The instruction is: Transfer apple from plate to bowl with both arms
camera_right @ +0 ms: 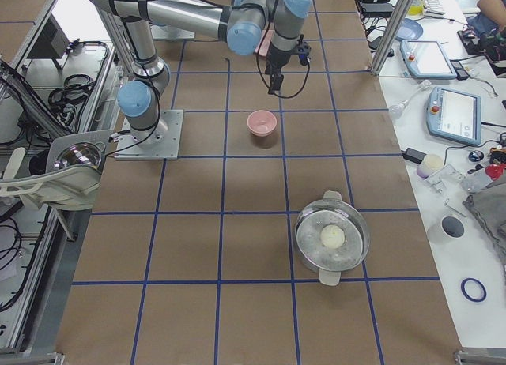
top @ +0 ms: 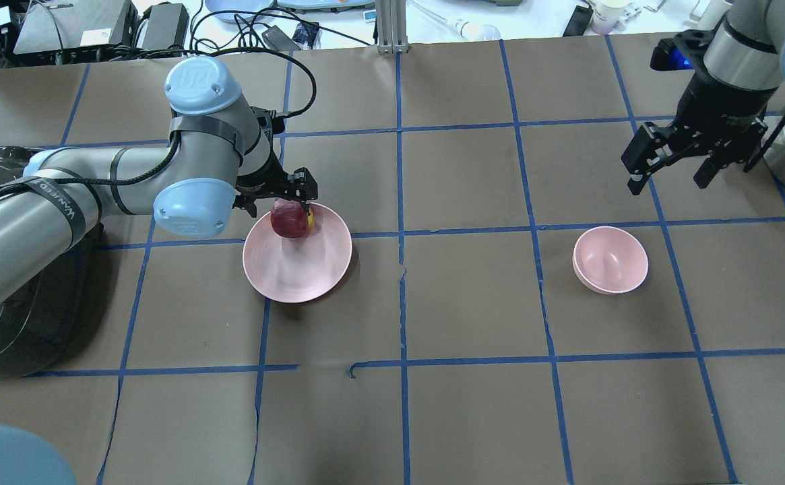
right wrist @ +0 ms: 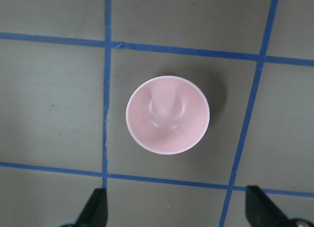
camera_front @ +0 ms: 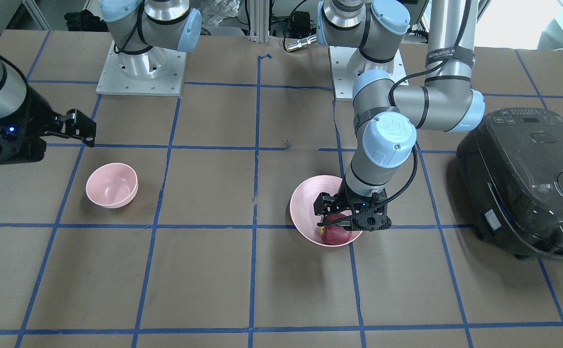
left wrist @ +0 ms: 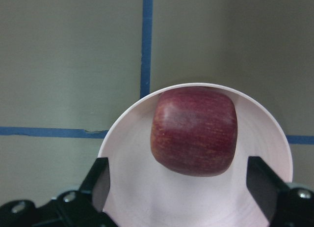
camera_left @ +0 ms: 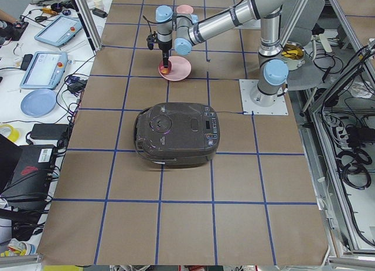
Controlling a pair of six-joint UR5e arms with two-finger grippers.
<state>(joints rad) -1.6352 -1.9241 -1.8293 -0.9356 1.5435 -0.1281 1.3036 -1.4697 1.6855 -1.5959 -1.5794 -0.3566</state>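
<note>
The dark red apple [top: 290,219] lies on the wide pink plate [top: 298,273], near its far rim; the left wrist view shows both the apple [left wrist: 194,131] and the plate [left wrist: 127,187]. My left gripper [top: 283,202] hangs open just over the apple [camera_front: 335,234], its fingers [left wrist: 100,183] spread wider than it and not touching. The small pink bowl [top: 610,260] stands empty on the robot's right side of the table. My right gripper [top: 667,180] is open and empty, raised beyond the bowl [right wrist: 167,114].
A black rice cooker [camera_front: 527,179] stands on the robot's left, beside the plate [camera_front: 305,203] and clear of the left arm. A metal pot [camera_right: 332,238] holding a white ball stands at the table's right end. Blue tape lines cross the brown table.
</note>
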